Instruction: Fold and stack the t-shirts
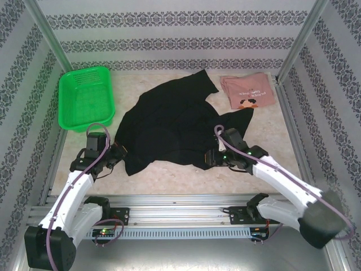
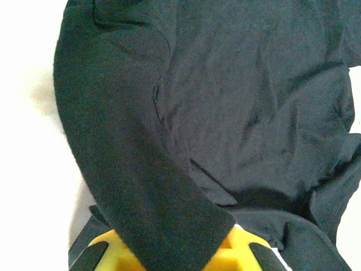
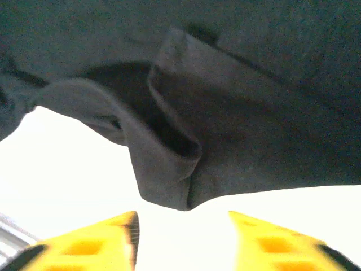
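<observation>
One black tee (image 1: 169, 124) spread, left jaws clamped on it, right jaws apart

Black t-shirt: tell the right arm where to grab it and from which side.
Pinch the rolled fold of the black t-shirt at its near edge, coming from the near side: it bulges toward the right gripper, whose fingers stand open.

Green mesh basket (image 1: 84, 99), far left
</observation>
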